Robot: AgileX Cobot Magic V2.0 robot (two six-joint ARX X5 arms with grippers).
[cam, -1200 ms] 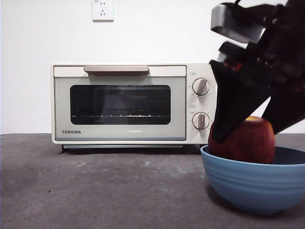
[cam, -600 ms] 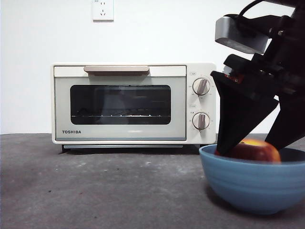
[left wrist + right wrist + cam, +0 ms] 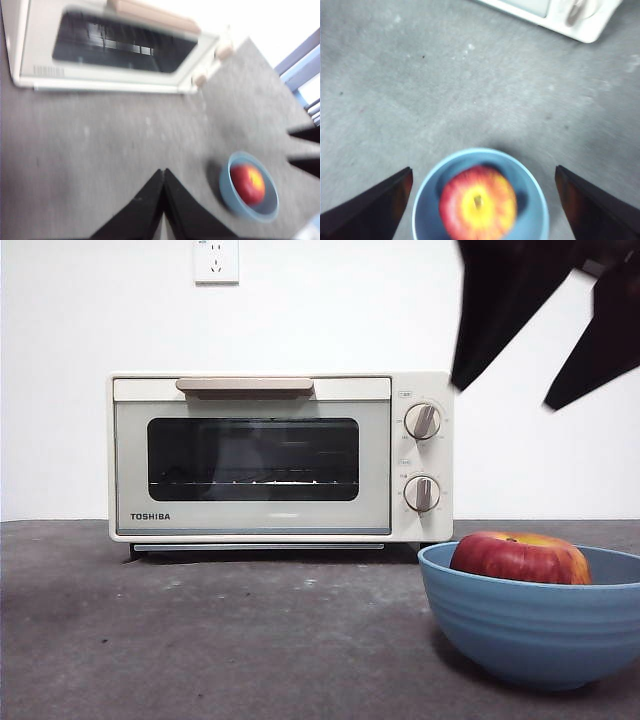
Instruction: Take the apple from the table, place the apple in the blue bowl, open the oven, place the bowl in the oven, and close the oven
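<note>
The red and yellow apple (image 3: 520, 557) lies inside the blue bowl (image 3: 535, 635) at the front right of the table (image 3: 250, 640). My right gripper (image 3: 510, 380) hangs open well above the bowl, holding nothing; in its wrist view the apple (image 3: 478, 203) and bowl (image 3: 427, 195) sit between its spread jaws. My left gripper (image 3: 163, 172) is shut and empty, high above the table, with the bowl (image 3: 227, 190) and apple (image 3: 247, 184) off to one side. The cream TOSHIBA oven (image 3: 270, 457) stands at the back with its door closed.
A white wall with a socket (image 3: 215, 260) is behind the oven. Open grey table surface lies in front of the oven and left of the bowl. A blue-grey frame (image 3: 300, 70) shows at the edge of the left wrist view.
My right gripper lowered the apple into the bowl, let go of it, and has risen well above the bowl. The apple now rests low in the bowl.
</note>
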